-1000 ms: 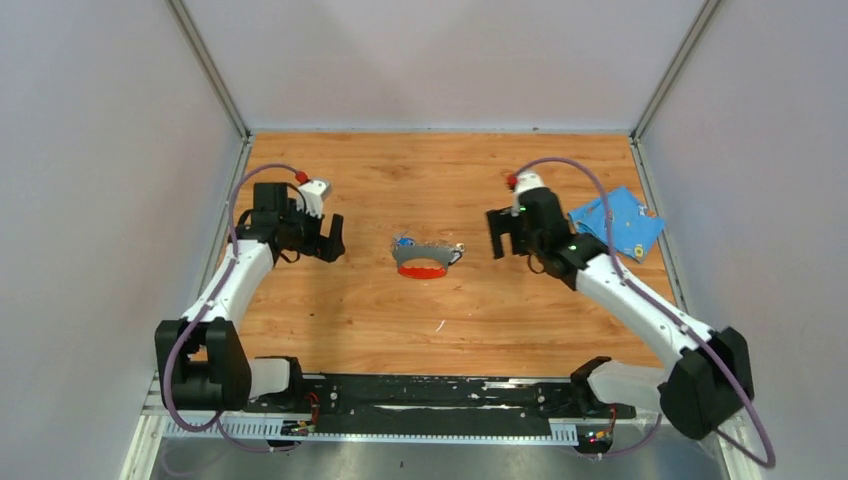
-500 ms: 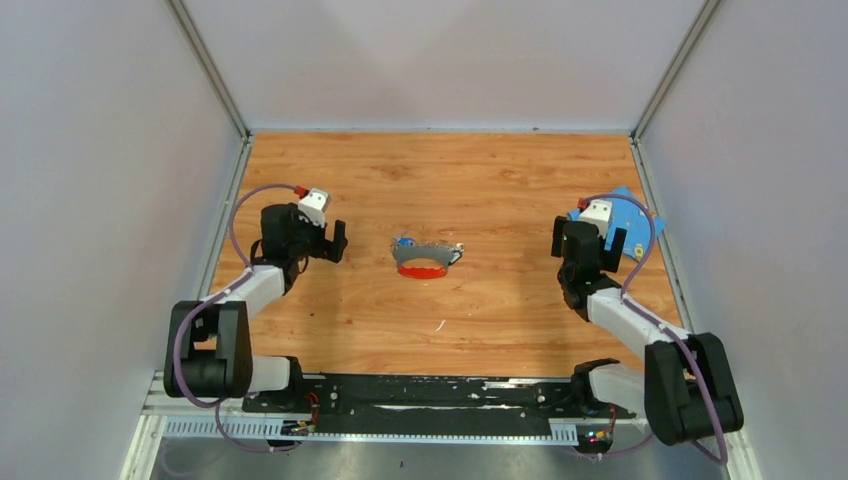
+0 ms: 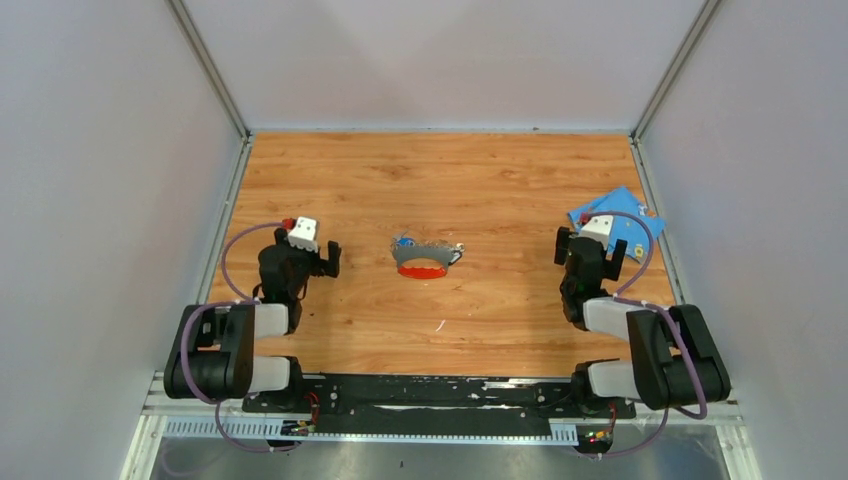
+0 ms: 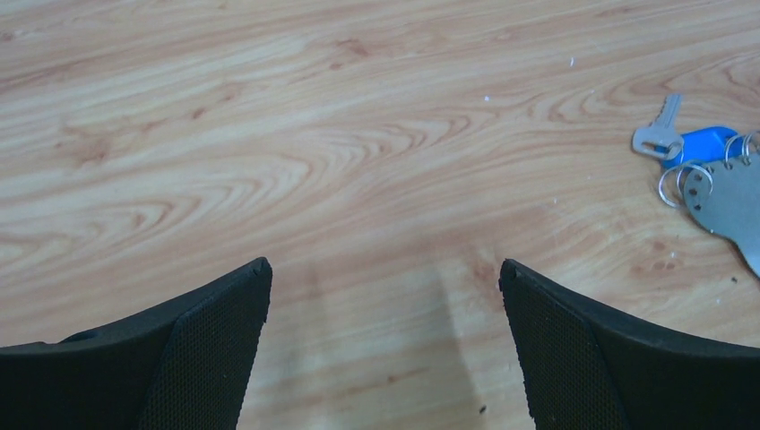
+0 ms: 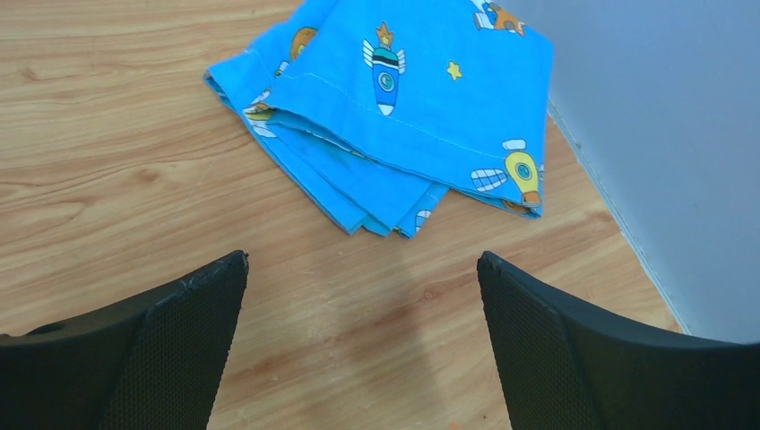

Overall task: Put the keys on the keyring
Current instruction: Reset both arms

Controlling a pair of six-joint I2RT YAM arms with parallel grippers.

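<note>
The keyring [image 3: 424, 262], a curved strap fob with a red part and a silvery grey part, lies on the wooden table at mid-centre. A blue-headed key [image 3: 403, 241] lies at its left end. In the left wrist view a small silver key [image 4: 658, 136], the blue head [image 4: 705, 143], small metal rings [image 4: 678, 182] and the grey fob [image 4: 733, 202] sit at the right edge. I cannot make out the black-headed key. My left gripper [image 3: 302, 254] [image 4: 385, 269] is open and empty, left of the keyring. My right gripper [image 3: 591, 244] [image 5: 363, 260] is open and empty, far to its right.
A folded blue cloth [image 3: 618, 215] [image 5: 403, 98] printed with rockets lies at the right edge, just beyond my right gripper. Grey walls [image 5: 663, 134] close the table on the left, back and right. Both arms are folded low near their bases.
Both arms have drawn back toward the near edge and folded down, away from the keyring. The right gripper swung right to face the cloth. The keyring and keys have not moved.
</note>
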